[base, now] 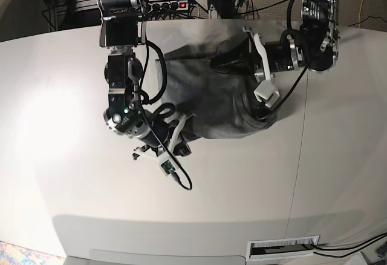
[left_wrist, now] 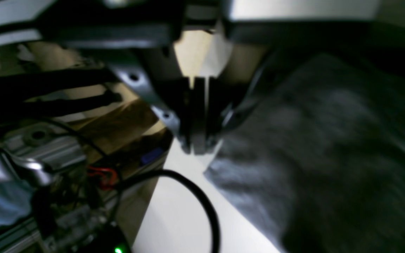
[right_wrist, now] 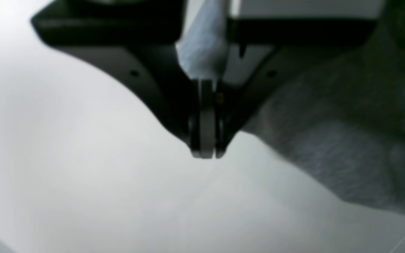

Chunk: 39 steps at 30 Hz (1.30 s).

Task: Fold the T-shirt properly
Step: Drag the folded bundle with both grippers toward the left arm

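Note:
The grey T-shirt (base: 205,95) is held up over the white table (base: 72,95), between my two arms. My right gripper (base: 184,146) is at the shirt's near-left corner. In the right wrist view it (right_wrist: 205,154) is shut, a tuft of pale cloth is pinched between its fingers, and the T-shirt (right_wrist: 346,147) trails off to the right. My left gripper (base: 217,65) is at the shirt's far side. In the left wrist view it (left_wrist: 197,149) is shut, and the T-shirt's (left_wrist: 311,140) edge runs up into its tips. Both wrist views are blurred.
Past the table's back edge stand an aluminium frame (left_wrist: 47,151) and wiring. A black cable (left_wrist: 195,196) loops over the table near my left gripper. A power strip (base: 172,3) lies behind the table. A vent slot (base: 283,247) is at the front edge.

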Each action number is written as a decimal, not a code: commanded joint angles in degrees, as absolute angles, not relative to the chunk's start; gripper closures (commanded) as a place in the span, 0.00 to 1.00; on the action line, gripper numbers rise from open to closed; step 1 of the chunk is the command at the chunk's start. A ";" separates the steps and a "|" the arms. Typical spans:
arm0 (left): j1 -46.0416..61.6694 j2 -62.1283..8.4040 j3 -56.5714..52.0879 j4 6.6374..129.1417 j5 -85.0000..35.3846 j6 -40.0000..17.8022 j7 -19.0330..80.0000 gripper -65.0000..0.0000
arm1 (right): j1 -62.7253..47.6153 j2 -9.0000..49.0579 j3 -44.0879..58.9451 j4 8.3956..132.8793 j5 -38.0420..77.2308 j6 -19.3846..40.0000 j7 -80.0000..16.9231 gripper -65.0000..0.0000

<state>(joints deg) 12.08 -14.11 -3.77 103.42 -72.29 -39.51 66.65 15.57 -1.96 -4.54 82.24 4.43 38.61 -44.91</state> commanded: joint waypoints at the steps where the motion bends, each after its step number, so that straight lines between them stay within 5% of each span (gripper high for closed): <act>1: 12.08 -13.69 -3.88 104.42 -74.19 -40.00 65.60 1.00 | 17.52 -2.26 -4.95 82.43 5.52 38.57 -43.13 1.00; 7: 13.85 -12.08 -3.55 104.22 -73.17 -40.00 64.97 1.00 | 18.22 -2.24 -8.62 81.10 5.50 38.57 -42.70 1.00; 19: 15.55 -12.97 5.52 103.98 -37.69 -40.00 49.19 1.00 | 17.91 -1.23 -11.18 81.10 1.89 38.39 -48.75 1.00; 26: 15.57 -20.80 5.48 103.98 -27.31 -38.24 45.41 1.00 | 15.18 3.75 -11.20 81.08 4.47 38.39 -49.84 1.00; 39: 13.72 -25.89 5.50 103.98 -5.82 -23.42 27.79 1.00 | 12.21 4.60 -11.20 81.12 25.98 38.54 -73.65 1.00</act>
<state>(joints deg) 14.46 -25.23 5.89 103.11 -5.45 -23.94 29.47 12.05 4.45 -11.05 80.99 27.53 38.26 -71.11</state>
